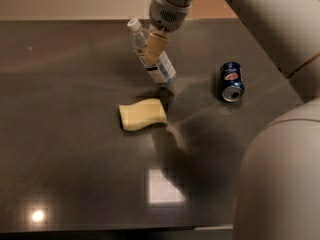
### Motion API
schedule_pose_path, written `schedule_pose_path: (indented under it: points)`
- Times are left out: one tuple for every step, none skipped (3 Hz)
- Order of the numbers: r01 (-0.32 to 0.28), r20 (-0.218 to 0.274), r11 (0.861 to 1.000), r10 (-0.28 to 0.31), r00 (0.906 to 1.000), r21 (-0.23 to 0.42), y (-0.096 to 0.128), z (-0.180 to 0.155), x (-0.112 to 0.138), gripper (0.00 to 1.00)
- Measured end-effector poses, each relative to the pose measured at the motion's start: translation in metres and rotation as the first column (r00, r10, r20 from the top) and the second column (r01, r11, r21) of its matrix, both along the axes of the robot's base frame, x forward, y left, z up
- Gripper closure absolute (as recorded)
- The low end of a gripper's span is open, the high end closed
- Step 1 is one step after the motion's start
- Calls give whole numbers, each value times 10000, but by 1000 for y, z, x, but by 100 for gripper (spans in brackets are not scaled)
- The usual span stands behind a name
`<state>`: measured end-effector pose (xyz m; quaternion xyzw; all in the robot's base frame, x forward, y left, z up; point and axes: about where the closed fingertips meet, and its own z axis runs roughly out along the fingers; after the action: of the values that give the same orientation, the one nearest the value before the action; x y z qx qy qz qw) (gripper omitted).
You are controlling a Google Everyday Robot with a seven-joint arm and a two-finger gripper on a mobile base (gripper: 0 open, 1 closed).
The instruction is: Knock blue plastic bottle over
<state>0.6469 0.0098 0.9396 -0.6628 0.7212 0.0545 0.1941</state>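
The blue plastic bottle (162,69) stands on the dark table (75,174) at the back centre. It is tilted, with its white cap leaning to the upper left and its base on the table. My gripper (154,50) reaches down from the top. Its tan fingers are closed on the bottle's upper body. They hold the bottle.
A pale yellow curved block (143,115) lies just in front of the bottle. A dark blue Pepsi can (231,81) lies on its side to the right. My arm's large grey body (280,174) fills the right side of the view.
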Motion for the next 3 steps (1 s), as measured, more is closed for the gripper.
schedule_pose_path:
  points:
    - [9,-48,9971,-13,10000,-757,-21,-8,5,100]
    - [-367,-155,9874,347,9993,-1538,-33,-15,6,100]
    - [-612,-186,9783,587,9981,-1980,-39,-19,8,100]
